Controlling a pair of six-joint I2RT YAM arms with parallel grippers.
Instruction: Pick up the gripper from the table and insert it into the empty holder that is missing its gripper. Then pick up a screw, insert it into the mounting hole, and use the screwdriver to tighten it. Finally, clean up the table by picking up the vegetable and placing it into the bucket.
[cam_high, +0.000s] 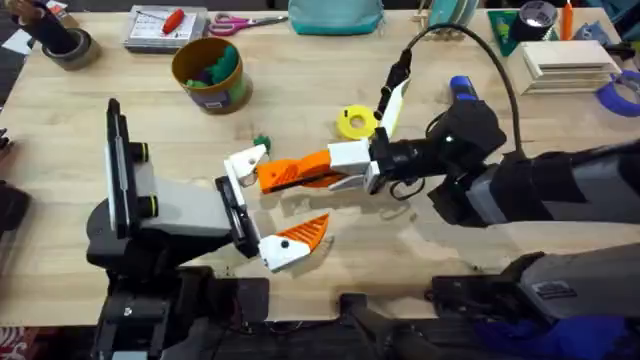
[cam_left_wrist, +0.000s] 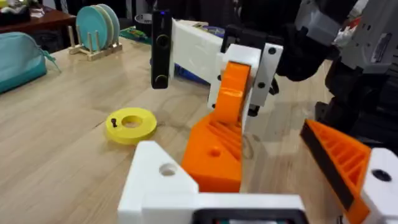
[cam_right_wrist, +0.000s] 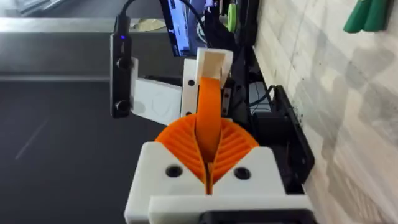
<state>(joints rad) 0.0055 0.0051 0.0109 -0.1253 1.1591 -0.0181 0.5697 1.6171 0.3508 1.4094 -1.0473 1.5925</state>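
Left gripper: jaws spread; one white finger mount bare, with an open mounting hole; the other finger carries an orange ribbed pad.
Right gripper: white fingers closed on the orange gripper, whose ridged wedge end hangs beside the bare mount.
Yellow ring: flat on the wooden table.
Teal pouch: near table edge.
Plates in wooden rack: upright, behind.

Pale wooden plank tabletop, teal fabric pouch at far edge, wooden rack of teal plates far right, stacked white books beside it
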